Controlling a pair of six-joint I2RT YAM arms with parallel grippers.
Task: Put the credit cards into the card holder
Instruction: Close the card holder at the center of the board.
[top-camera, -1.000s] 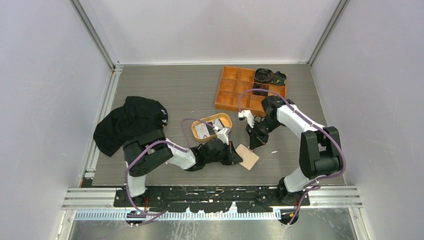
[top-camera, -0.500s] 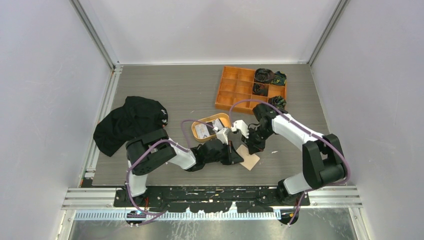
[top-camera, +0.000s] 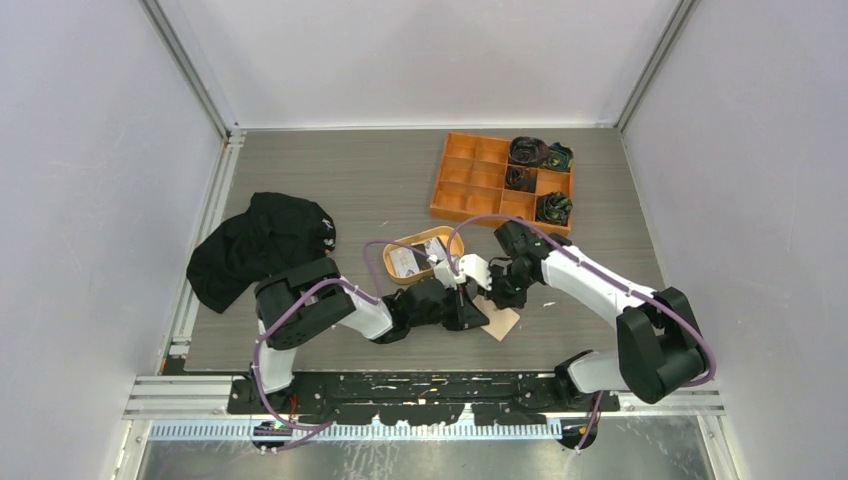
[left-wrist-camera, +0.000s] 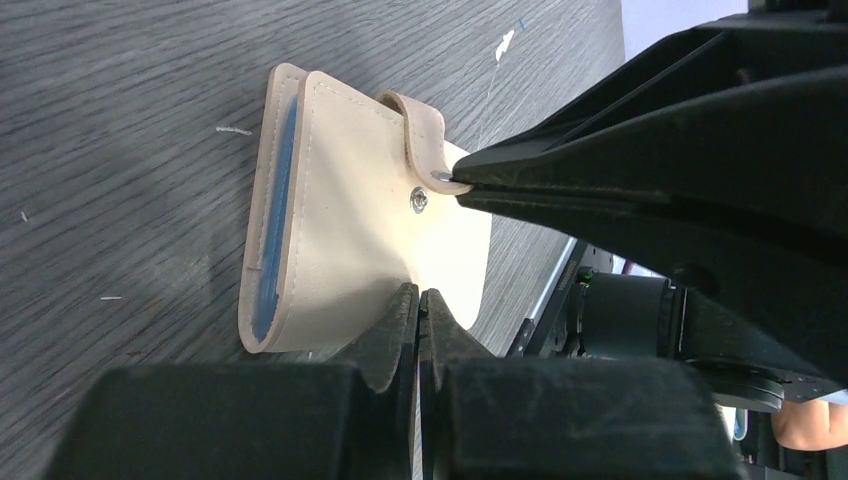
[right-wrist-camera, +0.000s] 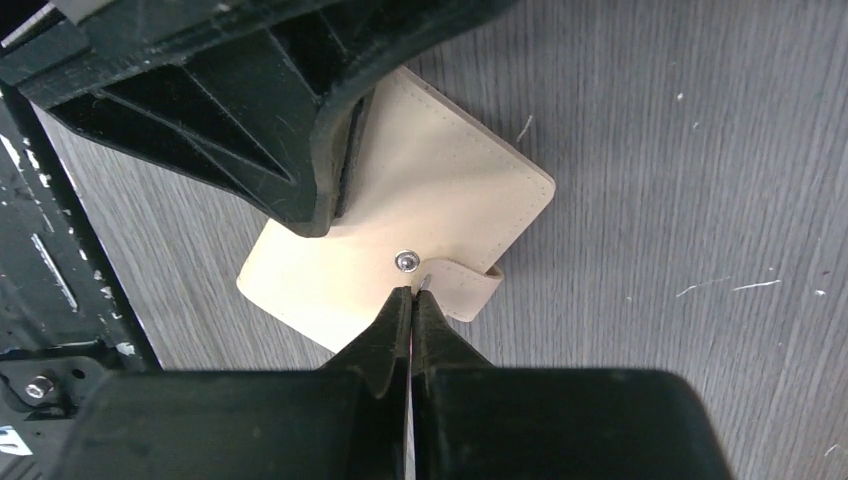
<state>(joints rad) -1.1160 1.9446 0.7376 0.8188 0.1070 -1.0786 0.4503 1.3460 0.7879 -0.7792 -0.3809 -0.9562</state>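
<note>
The beige card holder (top-camera: 503, 323) lies folded on the table between my two grippers. In the left wrist view the card holder (left-wrist-camera: 340, 230) shows a blue card (left-wrist-camera: 275, 215) edge-on inside its fold. My left gripper (left-wrist-camera: 418, 298) is shut, its tips against the holder's near edge. My right gripper (right-wrist-camera: 412, 292) is shut, its tips touching the end of the snap tab (right-wrist-camera: 465, 285), which curls up off its stud (right-wrist-camera: 404, 261). A light card (top-camera: 403, 262) lies in the oval tray (top-camera: 447, 236). I cannot make out a dark card.
The orange compartment box (top-camera: 470, 185) stands at the back right with dark rolled items in its right cells. A black cloth (top-camera: 255, 245) lies at the left. My two arms meet tip to tip over the holder near the table's front.
My right gripper has turned and come down a little to the holder's snap tab. The left arm and the holder have barely moved.
</note>
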